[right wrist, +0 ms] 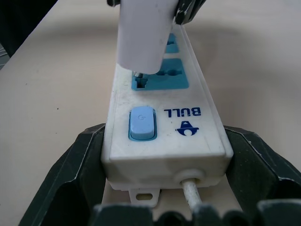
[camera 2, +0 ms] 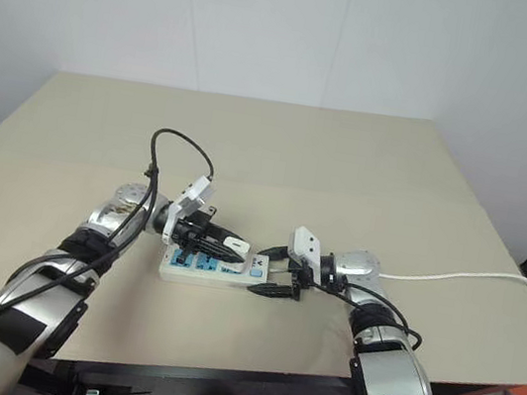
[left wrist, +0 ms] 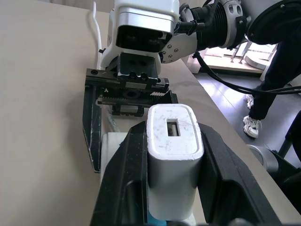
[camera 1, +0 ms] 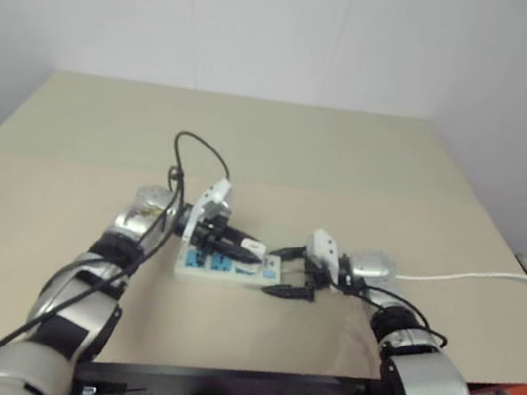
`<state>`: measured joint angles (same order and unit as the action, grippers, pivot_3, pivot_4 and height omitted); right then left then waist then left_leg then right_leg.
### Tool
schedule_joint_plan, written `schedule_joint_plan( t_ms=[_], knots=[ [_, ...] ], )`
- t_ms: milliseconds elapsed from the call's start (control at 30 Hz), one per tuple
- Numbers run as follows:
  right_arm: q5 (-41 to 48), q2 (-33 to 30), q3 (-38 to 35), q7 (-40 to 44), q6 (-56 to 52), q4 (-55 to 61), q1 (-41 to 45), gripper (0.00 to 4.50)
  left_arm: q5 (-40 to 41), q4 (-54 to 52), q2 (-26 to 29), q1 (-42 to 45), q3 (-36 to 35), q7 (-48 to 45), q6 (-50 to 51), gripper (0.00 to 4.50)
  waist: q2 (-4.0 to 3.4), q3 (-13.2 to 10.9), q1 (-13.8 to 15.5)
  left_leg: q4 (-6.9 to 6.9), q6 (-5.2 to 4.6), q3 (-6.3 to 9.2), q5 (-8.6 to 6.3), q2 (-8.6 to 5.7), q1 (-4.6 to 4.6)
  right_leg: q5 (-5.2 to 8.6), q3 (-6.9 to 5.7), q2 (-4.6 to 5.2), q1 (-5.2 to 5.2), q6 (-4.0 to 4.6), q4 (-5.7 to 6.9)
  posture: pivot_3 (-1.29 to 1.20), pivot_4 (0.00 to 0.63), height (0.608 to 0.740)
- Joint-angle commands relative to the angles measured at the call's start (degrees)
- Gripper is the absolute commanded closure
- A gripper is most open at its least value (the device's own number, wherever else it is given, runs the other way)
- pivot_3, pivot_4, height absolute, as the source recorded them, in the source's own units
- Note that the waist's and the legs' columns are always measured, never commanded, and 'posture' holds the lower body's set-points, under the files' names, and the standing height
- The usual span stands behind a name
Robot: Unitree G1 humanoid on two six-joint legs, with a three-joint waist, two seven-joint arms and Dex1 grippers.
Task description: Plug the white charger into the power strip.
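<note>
1. The BULL power strip (camera 2: 207, 267) lies flat on the beige table (camera 2: 349, 161), near the front edge and about the middle of the tabletop as the head views show it
2. Its three blue socket faces run in a row along its top, with a blue rocker switch (right wrist: 141, 123) at the cord end
3. The thin white cord (camera 2: 451, 278) leaves that end and trails off toward 3 o'clock across the table
4. The right gripper (camera 2: 275, 272) straddles the cord end of the strip, one black finger on each long side, closed on the strip
5. The left gripper (left wrist: 171, 174) is clamped on the white charger (left wrist: 173, 150), a finger on either flank
6. The charger stands over the socket next to the switch, its metal prongs (right wrist: 137, 74) at that socket's slots; the body sits tilted and is not seated flush on the blue face
7. The two grippers face each other from 9 and 3 o'clock, close together over the strip
</note>
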<state>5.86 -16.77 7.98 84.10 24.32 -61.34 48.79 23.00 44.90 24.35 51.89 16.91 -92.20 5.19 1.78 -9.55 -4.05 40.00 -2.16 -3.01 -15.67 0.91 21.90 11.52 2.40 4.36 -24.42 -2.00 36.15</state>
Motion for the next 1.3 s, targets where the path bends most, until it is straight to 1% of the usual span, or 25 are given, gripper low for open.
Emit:
schedule_joint_plan(
  t_ms=[33, 233, 400, 533, 767, 900, 1300],
  knots=[
    [-1.98, 0.61, 1.17, 0.39, -0.23, -1.0, -1.93, 1.08, -0.52, -1.11, 0.11, -1.21, -1.09, -0.3, -1.79, 3.48, 0.0, 0.0, 0.05, -0.02, 0.0, 0.01, 0.0, 0.01, -0.04, 0.0, -0.01, 0.0, 0.05, 0.0, -0.01, 0.0, 0.15, 0.74],
    [-2.05, 0.34, 1.14, 0.58, -0.17, -1.02, -1.92, 1.08, -2.63, 1.56, 0.6, -1.46, -2.97, -0.3, -4.78, 3.48, 0.0, 0.01, 0.06, -0.05, 0.0, 0.01, 0.0, 0.0, -0.16, 0.0, -0.01, 0.0, 0.13, 0.0, -0.08, 0.0, 0.15, 0.74],
    [-2.28, 0.28, 1.29, 0.48, -0.01, -1.12, -1.92, 1.08, -4.35, 5.15, -0.63, -0.47, -5.72, 0.42, -6.07, 3.48, 0.0, 0.02, 0.11, -0.08, 0.0, 0.0, -0.01, -0.01, -0.19, 0.0, -0.01, 0.01, 0.16, 0.0, -0.1, 0.0, 0.15, 0.74],
    [-2.33, 0.43, 1.37, 0.37, 0.03, -0.95, -2.01, 1.08, -2.61, 6.17, -1.8, -0.45, -7.68, -0.28, -4.2, 3.48, 0.0, 0.02, 0.12, -0.08, 0.0, 0.0, -0.01, -0.01, -0.22, 0.0, -0.01, 0.02, 0.19, 0.0, -0.1, 0.0, 0.15, 0.74],
    [-2.39, 0.35, 1.39, 0.27, -0.07, -0.84, -2.07, 1.08, 2.27, 2.66, -0.94, -1.89, -6.19, -0.3, 0.22, 3.48, 0.0, 0.02, 0.04, -0.11, 0.0, 0.01, -0.01, 0.0, -0.21, 0.0, -0.01, 0.01, 0.18, 0.0, -0.08, 0.0, 0.15, 0.74],
    [-2.55, 0.31, 1.5, 0.12, -0.05, -0.86, -2.08, 1.08, 2.1, 2.33, -0.08, -2.28, -4.81, -0.3, -0.88, 3.48, 0.0, 0.02, 0.05, -0.12, 0.0, 0.01, -0.01, 0.0, -0.21, 0.0, -0.01, 0.01, 0.17, 0.0, -0.08, 0.0, 0.15, 0.74],
    [-2.7, 0.58, 1.61, -0.52, 0.14, -0.7, -2.48, 1.08, 1.08, 4.41, -1.89, -2.64, -6.21, -0.3, -2.29, 3.48, 0.0, 0.02, 0.04, -0.13, 0.0, 0.01, -0.01, 0.0, -0.22, 0.0, -0.01, 0.02, 0.17, 0.0, -0.12, 0.0, 0.15, 0.74]
  ],
)
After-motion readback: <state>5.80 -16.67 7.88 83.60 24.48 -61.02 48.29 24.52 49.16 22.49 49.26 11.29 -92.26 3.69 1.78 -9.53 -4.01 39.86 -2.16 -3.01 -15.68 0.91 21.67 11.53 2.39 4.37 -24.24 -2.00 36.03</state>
